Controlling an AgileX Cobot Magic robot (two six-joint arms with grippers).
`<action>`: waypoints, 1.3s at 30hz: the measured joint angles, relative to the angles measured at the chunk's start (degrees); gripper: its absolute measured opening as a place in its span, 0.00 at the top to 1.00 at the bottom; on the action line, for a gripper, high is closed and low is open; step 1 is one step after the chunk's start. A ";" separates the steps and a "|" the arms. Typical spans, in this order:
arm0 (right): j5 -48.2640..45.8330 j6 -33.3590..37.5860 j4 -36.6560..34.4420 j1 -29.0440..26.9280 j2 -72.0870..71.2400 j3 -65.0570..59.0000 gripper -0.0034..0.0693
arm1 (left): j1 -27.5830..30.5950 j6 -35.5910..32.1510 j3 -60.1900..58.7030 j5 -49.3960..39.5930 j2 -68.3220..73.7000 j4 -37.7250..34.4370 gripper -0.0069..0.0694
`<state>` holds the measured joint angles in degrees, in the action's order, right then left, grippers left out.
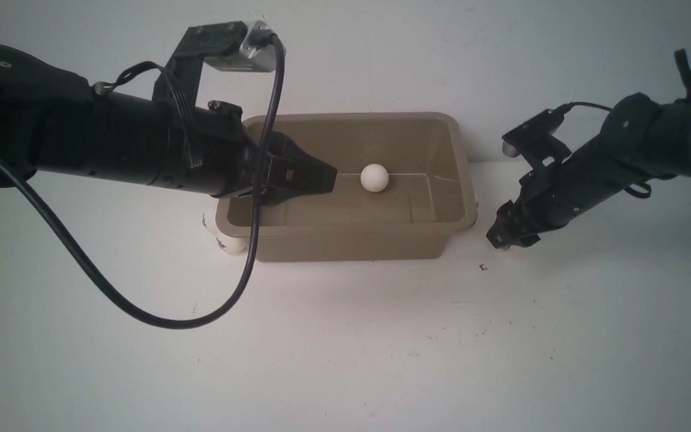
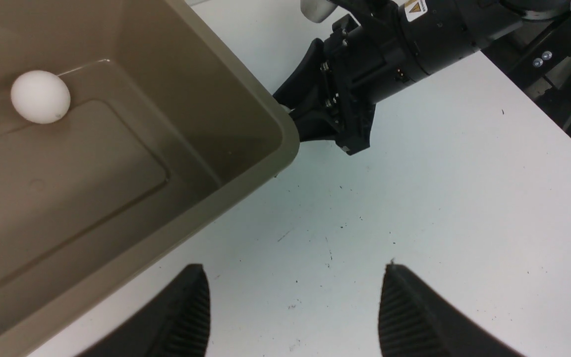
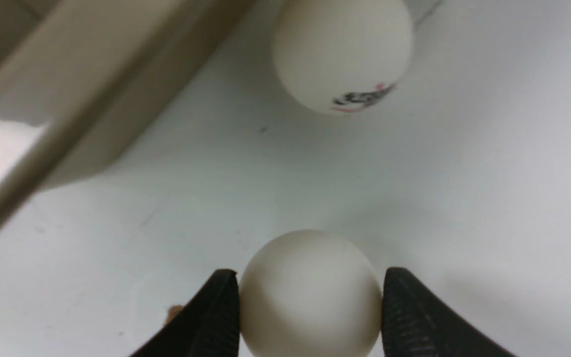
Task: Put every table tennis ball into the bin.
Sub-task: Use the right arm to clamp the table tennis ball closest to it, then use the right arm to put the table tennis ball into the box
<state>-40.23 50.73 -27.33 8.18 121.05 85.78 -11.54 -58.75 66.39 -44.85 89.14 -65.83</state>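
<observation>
Taupe rectangular plastic bin [image 1: 351, 243] sits on the white surface [image 1: 345, 360] with one white table tennis ball [image 1: 374, 177] inside. Left claw [image 1: 329, 177] hovers over its left end, jaws parted and empty. Right claw [image 1: 504, 240], low beside the bin's right front corner, pinches a plain white ball [image 3: 310, 297]. A logo-printed ball [image 3: 342, 54] lies near. Another ball [image 1: 231, 245] sits just beside the left front corner.

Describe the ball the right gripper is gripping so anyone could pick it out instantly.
Start at the taupe bin; just off its near right corner is the right gripper. The ball clamped in it shows plain white, whereas the loose ball beyond it bears a printed logo.
</observation>
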 joint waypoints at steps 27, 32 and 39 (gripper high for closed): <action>4.01 19.00 -21.82 8.75 -13.04 0.00 0.49 | 0.00 -2.92 0.00 0.05 0.00 -4.37 0.36; 8.04 20.77 -23.23 9.03 -8.64 0.00 0.49 | 0.00 -2.97 0.00 0.05 0.00 -4.42 0.36; 7.33 22.62 -23.92 9.09 -4.71 -0.04 0.49 | 0.00 -3.10 0.00 0.05 0.00 -4.48 0.36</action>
<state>-32.90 73.35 -51.25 17.27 116.34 85.74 -11.54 -61.85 66.39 -44.79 89.14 -70.31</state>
